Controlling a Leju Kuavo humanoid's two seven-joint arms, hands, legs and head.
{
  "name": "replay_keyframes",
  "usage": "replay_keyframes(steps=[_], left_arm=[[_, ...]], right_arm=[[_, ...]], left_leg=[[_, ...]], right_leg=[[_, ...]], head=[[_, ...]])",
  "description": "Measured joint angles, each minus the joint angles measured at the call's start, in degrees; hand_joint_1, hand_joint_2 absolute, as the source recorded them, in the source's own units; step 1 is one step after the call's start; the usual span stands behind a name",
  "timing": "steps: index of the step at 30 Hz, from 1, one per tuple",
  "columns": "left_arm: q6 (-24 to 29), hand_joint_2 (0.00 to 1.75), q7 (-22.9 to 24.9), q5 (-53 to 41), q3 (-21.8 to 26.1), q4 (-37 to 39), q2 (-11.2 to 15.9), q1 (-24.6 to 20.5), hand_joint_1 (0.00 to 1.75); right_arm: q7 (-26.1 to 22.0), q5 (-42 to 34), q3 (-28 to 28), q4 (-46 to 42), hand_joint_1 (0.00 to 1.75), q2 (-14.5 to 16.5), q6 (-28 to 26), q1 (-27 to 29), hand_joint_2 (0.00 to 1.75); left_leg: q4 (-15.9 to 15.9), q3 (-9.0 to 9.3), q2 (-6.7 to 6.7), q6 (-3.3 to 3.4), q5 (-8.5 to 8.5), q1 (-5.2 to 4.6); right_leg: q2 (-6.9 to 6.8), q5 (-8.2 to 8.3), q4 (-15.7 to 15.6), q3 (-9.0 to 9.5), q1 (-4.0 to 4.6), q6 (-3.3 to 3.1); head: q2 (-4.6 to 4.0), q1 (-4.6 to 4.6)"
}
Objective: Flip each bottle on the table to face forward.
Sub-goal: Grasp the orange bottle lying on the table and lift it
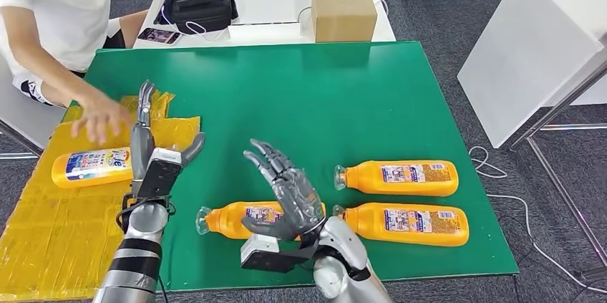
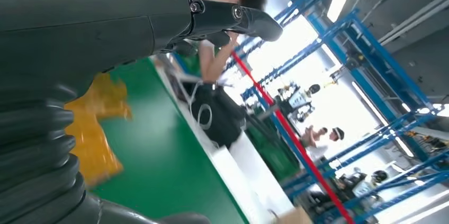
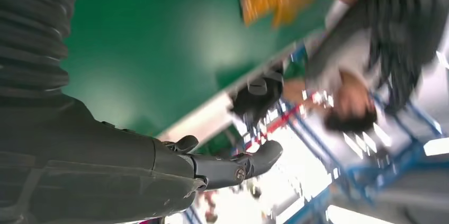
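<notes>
Three orange bottles lie on their sides on the green mat point(image 1: 315, 95), labels up, caps to the left: one at the front middle point(image 1: 232, 219), one at the right point(image 1: 399, 177), one in front of that point(image 1: 406, 223). Another orange bottle point(image 1: 89, 166) lies on the yellow sheet point(image 1: 57, 224) at the left. My right hand point(image 1: 285, 188) is raised above the front middle bottle, fingers spread and empty. My left hand point(image 1: 149, 147) stands upright beside the left bottle, fingers apart, holding nothing. A person's hand point(image 1: 100, 118) hovers just above that bottle.
The person point(image 1: 50, 9) sits at the far left. Behind the mat, a white table carries a cardboard box point(image 1: 343, 11), a black controller point(image 1: 200, 2) and a phone point(image 1: 159, 34). A white block point(image 1: 533, 45) stands at the right.
</notes>
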Motion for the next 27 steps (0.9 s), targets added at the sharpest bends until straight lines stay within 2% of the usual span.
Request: replay_keyframes(steps=[8,21,27], left_arm=[[-4.4,1.75,1.1,7.3,-0.1,-1.9,-1.6,0.6,0.0],[-5.4,1.75,1.5,8.5,0.6,-2.2,-2.5,1.4,0.0],[-5.5,1.75,1.6,8.9,0.9,-2.2,-2.7,2.0,0.0]], right_arm=[[0.3,2.2,2.5,8.4,0.0,0.0,1.3,0.6,1.75],[2.1,6.1,2.6,12.8,0.0,0.0,1.2,0.5,1.75],[6.4,11.5,2.7,13.8,0.0,0.0,-2.8,-0.4,1.75]], left_leg=[[0.0,-0.01,0.02,-0.01,0.01,-0.01],[0.0,-0.04,0.02,0.0,0.0,-0.01],[0.0,-0.04,0.02,0.0,0.01,-0.01]], right_leg=[[0.01,0.01,0.0,0.0,-0.01,0.0],[0.01,0.01,0.0,-0.02,-0.01,0.0],[0.01,0.01,0.0,-0.01,-0.01,0.0]], head=[[0.0,0.01],[0.0,0.01],[0.0,0.01]])
